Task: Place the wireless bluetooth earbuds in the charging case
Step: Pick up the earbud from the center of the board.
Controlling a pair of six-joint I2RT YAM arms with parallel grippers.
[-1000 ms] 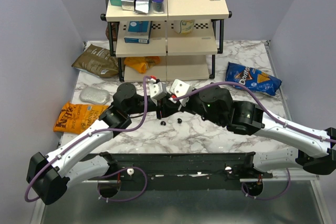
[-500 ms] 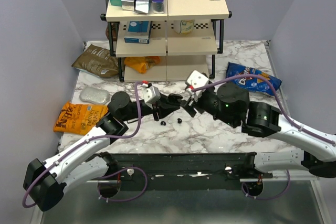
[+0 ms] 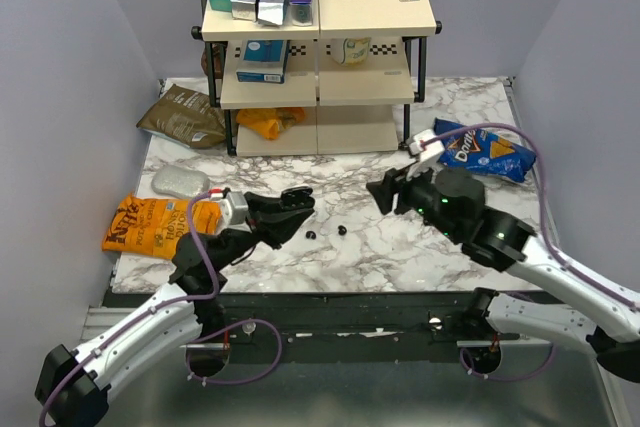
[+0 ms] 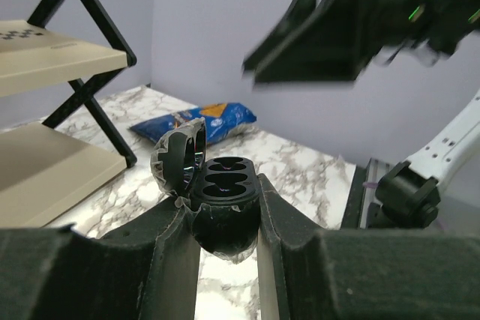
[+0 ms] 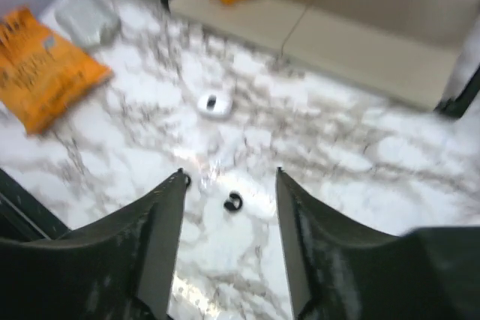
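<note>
The black charging case (image 4: 225, 201) is gripped between my left fingers with its lid (image 4: 180, 157) hinged open and both sockets empty. In the top view my left gripper (image 3: 290, 203) holds it well above the table, left of centre. Two tiny black earbuds (image 3: 310, 234) (image 3: 341, 231) lie loose on the marble to the right of the case. My right gripper (image 3: 383, 193) is open and empty, raised to the right of the buds. In the right wrist view one bud (image 5: 233, 201) lies between the open fingers and the other bud (image 5: 186, 180) peeks out beside the left fingertip.
A three-tier shelf (image 3: 320, 67) with boxes stands at the back. An orange chip bag (image 3: 150, 222) and a silver pouch (image 3: 180, 182) lie at the left, a brown bag (image 3: 183, 115) at the back left, and a blue Doritos bag (image 3: 483, 150) at the right. A small white object (image 5: 214, 104) lies beyond the buds.
The two grippers were together over the centre; they have drawn apart. My left arm pulled back to the left with the case. My right arm swung right and opened.
</note>
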